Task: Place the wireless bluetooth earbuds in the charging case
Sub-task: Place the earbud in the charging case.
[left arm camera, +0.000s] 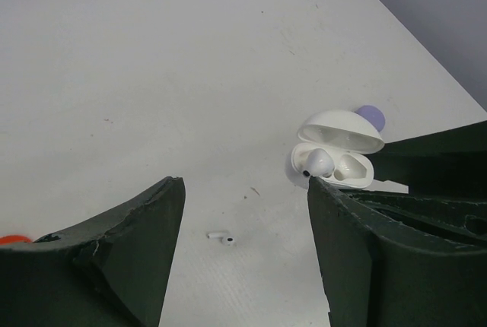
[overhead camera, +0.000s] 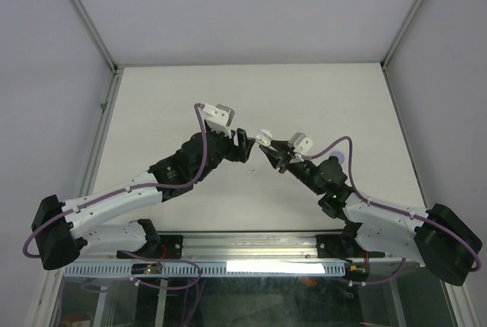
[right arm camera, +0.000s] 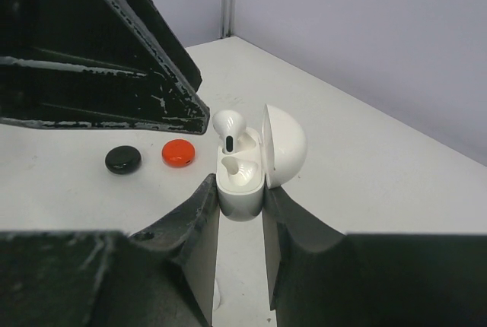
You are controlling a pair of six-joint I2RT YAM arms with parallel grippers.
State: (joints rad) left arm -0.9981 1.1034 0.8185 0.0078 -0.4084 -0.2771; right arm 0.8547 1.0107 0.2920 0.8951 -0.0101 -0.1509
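My right claw [right arm camera: 239,190] was pinched on the lower shell of the white charging case [right arm camera: 255,163], one finger against each side, the hinged lid thrown back. Whether the base touched the table [left arm camera: 152,76] could not be told. The case stood over the middle of the surface, well apart from every edge and corner. One white earbud [right arm camera: 227,125] sat in the socket farther from my wrist, its head proud of the rim, so by my judgement it was placed but perhaps not fully seated. The nearer socket [right arm camera: 236,169] was empty. My left claw [left arm camera: 245,186] hung spread and held nothing, its fingertips close to the case. On the table between and below those fingers lay the second white earbud [left arm camera: 221,238], also near the middle of the surface and a little apart from the case. A lavender puck [left arm camera: 370,118] showed just behind the lid. A black puck [right arm camera: 122,160] and a red puck [right arm camera: 178,152] lay side by side beyond the left finger. I judged the task about half done: left to do were picking up the loose bud, dropping it into the empty socket, and pressing both home.
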